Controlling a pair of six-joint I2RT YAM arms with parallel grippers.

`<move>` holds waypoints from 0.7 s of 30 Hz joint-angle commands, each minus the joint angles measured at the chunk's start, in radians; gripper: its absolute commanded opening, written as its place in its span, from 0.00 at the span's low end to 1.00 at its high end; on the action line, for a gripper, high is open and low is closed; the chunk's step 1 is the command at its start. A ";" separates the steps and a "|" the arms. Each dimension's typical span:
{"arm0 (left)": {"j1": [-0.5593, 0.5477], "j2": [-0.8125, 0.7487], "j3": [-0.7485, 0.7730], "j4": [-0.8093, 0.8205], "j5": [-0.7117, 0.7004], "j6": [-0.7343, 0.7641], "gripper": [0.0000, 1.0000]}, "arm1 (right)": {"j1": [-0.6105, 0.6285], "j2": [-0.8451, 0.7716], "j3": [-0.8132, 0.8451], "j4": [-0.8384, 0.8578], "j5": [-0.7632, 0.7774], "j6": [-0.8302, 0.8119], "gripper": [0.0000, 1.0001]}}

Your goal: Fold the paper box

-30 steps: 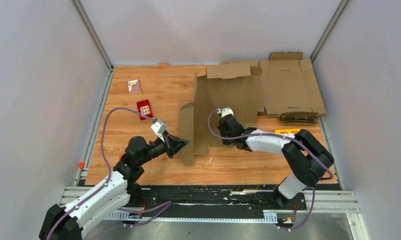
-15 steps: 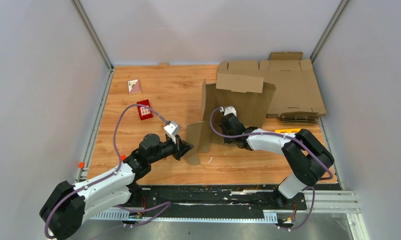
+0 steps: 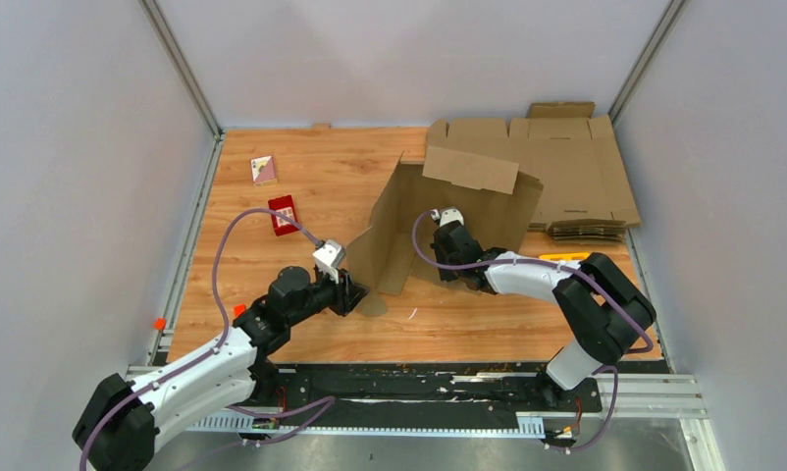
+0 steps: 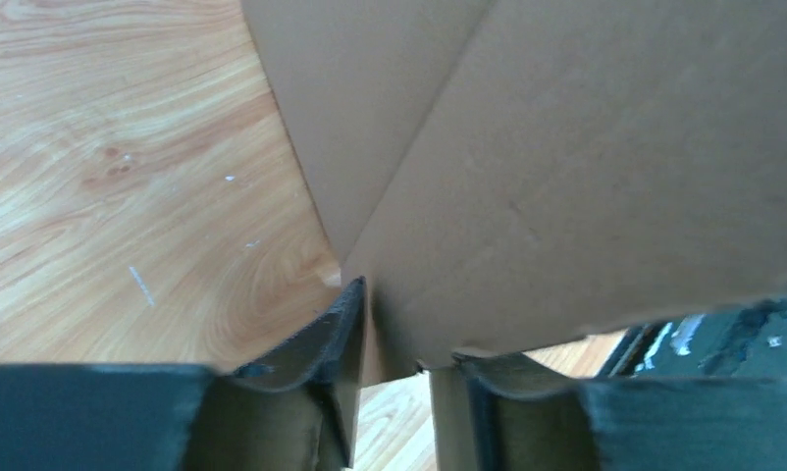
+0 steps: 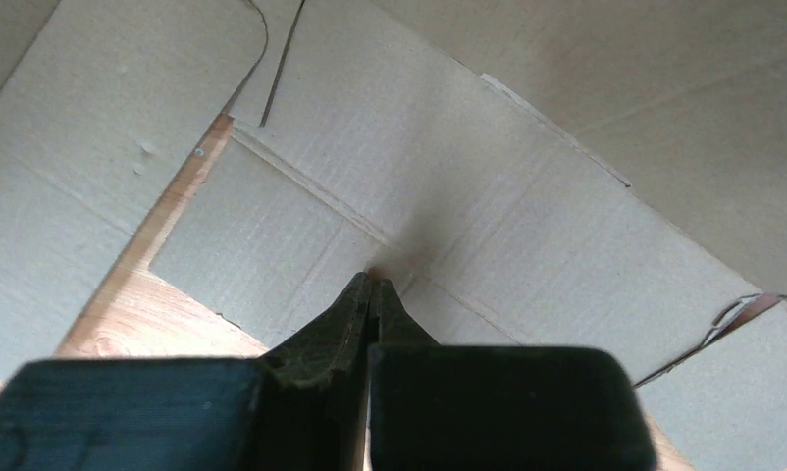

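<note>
Brown die-cut cardboard box (image 3: 468, 201) may spring flat if the flap (image 4: 566, 196) between the left gripper's open fingers slips, or the closed, empty right gripper (image 5: 373, 283) skids.

Paper box (image 3: 488, 201) mid-table; sheet pile (image 3: 578, 182) behind-R, small box (image 3: 284, 216) L.

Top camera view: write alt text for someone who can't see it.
A half-folded brown paper box stands at centre, its panels raised. The left hand opens around its near-left flap, while the right hand, closed, presses down inside it. A pile of flat cardboard lies far right, a small red box at left.
</note>
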 commanded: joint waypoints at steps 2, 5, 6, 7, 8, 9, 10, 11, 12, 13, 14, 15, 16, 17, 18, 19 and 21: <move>0.000 -0.022 0.033 -0.028 -0.087 0.000 0.49 | 0.001 0.024 -0.003 -0.030 -0.028 -0.017 0.00; -0.001 -0.027 0.050 0.020 -0.136 0.000 0.63 | 0.005 0.021 -0.004 -0.033 -0.027 -0.022 0.00; 0.000 -0.027 0.058 0.034 -0.153 0.007 0.66 | 0.005 0.021 -0.006 -0.032 -0.027 -0.023 0.00; -0.001 -0.024 0.071 0.042 -0.173 0.020 0.68 | 0.007 0.022 -0.006 -0.034 -0.026 -0.024 0.00; -0.001 -0.022 0.085 0.045 -0.208 0.032 0.71 | 0.007 0.023 -0.005 -0.033 -0.025 -0.025 0.00; 0.000 -0.018 0.099 0.044 -0.239 0.046 0.74 | 0.010 0.024 -0.004 -0.035 -0.023 -0.025 0.00; 0.000 -0.016 0.119 0.041 -0.272 0.058 0.76 | 0.010 0.027 -0.004 -0.037 -0.020 -0.027 0.00; -0.001 -0.016 0.133 0.040 -0.299 0.069 0.77 | 0.009 0.030 -0.002 -0.039 -0.018 -0.026 0.00; 0.000 -0.017 0.144 0.038 -0.325 0.078 0.79 | 0.011 0.033 0.001 -0.040 -0.016 -0.028 0.00; 0.001 -0.021 0.155 0.036 -0.349 0.085 0.80 | 0.011 0.036 0.002 -0.043 -0.014 -0.029 0.00; 0.001 -0.029 0.164 0.033 -0.362 0.089 0.81 | 0.011 0.037 0.003 -0.045 -0.013 -0.030 0.00; 0.001 -0.042 0.169 0.033 -0.368 0.091 0.82 | 0.012 0.037 0.003 -0.046 -0.012 -0.030 0.00; 0.001 -0.059 0.171 0.038 -0.372 0.095 0.82 | 0.012 0.037 0.002 -0.046 -0.012 -0.030 0.00; 0.000 -0.077 0.171 0.043 -0.376 0.097 0.82 | 0.012 0.036 0.002 -0.044 -0.012 -0.030 0.00; 0.001 -0.098 0.169 0.048 -0.381 0.098 0.82 | 0.012 0.037 0.002 -0.044 -0.013 -0.030 0.00; 0.001 -0.117 0.165 0.054 -0.385 0.101 0.81 | 0.012 0.038 0.002 -0.045 -0.016 -0.031 0.00; 0.001 -0.150 0.156 0.081 -0.387 0.112 0.73 | 0.013 0.040 0.003 -0.044 -0.018 -0.032 0.00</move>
